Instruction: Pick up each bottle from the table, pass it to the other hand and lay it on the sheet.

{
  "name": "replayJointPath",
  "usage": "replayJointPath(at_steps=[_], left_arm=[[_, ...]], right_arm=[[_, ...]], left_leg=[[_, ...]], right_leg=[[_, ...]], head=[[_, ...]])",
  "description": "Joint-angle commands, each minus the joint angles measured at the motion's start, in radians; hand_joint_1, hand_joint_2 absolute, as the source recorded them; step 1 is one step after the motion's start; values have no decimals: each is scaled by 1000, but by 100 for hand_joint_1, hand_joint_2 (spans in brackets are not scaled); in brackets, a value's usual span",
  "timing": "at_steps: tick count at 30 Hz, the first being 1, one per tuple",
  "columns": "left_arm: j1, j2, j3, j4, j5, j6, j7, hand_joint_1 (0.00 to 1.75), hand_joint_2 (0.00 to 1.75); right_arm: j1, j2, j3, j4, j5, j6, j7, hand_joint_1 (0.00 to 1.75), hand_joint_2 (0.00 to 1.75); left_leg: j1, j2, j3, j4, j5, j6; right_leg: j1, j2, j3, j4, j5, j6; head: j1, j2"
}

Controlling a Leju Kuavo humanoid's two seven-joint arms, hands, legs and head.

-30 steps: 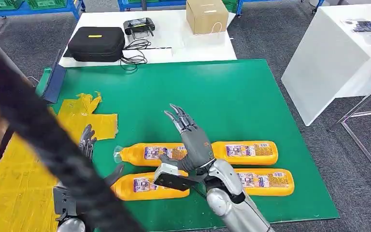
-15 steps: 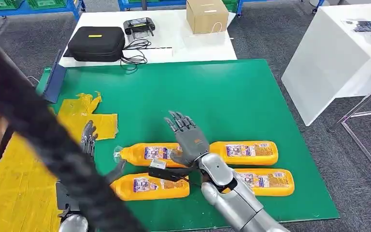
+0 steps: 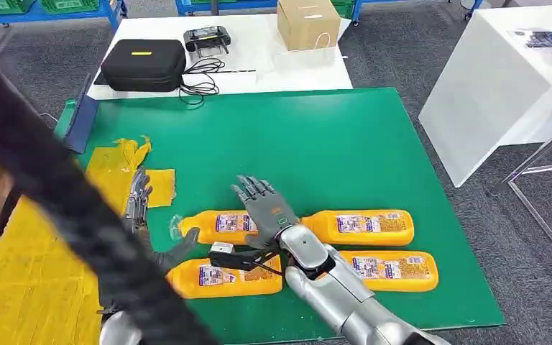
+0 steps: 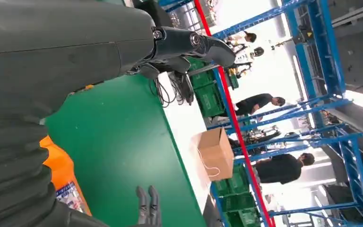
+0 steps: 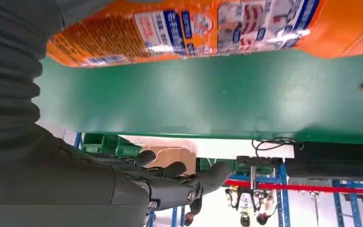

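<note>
Four orange bottles lay on their sides on the green table [image 3: 374, 144], long axes running left to right, in two rows of two. The far-left bottle [image 3: 219, 225] pointed its clear cap to the left, toward the yellow sheet [image 3: 25, 280]; the near-left bottle [image 3: 215, 277] lay just in front of it, with the far-right bottle [image 3: 366, 226] and near-right bottle [image 3: 395, 267] beside them. The right hand [image 3: 266, 212] hovered over the far-left bottle, fingers spread, holding nothing. The left hand [image 3: 147, 230] sat at the sheet's edge, fingers apart and empty.
</note>
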Motion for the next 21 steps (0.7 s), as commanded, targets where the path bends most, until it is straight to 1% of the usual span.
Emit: replayJointPath(at_steps=[1, 4, 7, 9, 10, 17, 20, 21], left_arm=[[-43, 7, -35, 65, -4, 7, -1, 0, 175], [-47, 6, -45, 81, -1, 16, 6, 0, 175], [-46, 7, -46, 98, 5, 21, 8, 0, 175], [-47, 7, -46, 104, 7, 22, 8, 0, 175], [-49, 7, -47, 107, 7, 22, 8, 0, 175], [-50, 6, -48, 108, 7, 22, 8, 0, 175], [-53, 4, -49, 117, 8, 23, 9, 0, 175], [-54, 3, -49, 120, 8, 23, 9, 0, 175]], right_arm=[[-72, 7, 44, 131, -4, 21, -3, 0, 175], [-84, 19, 54, 172, -11, 34, -5, 0, 175], [-98, 29, 65, 222, -5, 36, 14, 0, 175], [-106, 35, 63, 247, -7, 38, 21, 0, 175], [-108, 35, 61, 259, -8, 37, 24, 0, 175], [-114, 36, 60, 270, -8, 42, 29, 0, 175], [-131, 44, 60, 317, 7, 58, 68, 0, 175], [-135, 46, 60, 328, 10, 61, 76, 0, 175]], left_leg=[[0, 0, 3, 0, -1, 0], [0, 0, 2, -1, 0, 0], [1, 1, 5, 0, -2, 0], [0, 0, 3, -1, -1, 0], [0, 1, 4, -1, -1, 0], [0, 0, 2, 0, -1, 0], [0, 0, 2, 0, 0, 0], [0, 0, 4, 0, -1, 0]], right_leg=[[1, -1, 3, -1, -1, -1], [0, -1, 2, -1, 0, 0], [1, -1, 5, -2, -1, -1], [0, -1, 3, -1, -1, 0], [1, 0, 4, -1, -1, -1], [0, -1, 2, 0, -1, 0], [0, -1, 2, -1, -1, 0], [1, -2, 4, -1, -1, -1]], head=[[0, 0], [0, 0], [0, 0], [0, 0], [0, 0], [0, 0], [0, 0], [0, 0]])
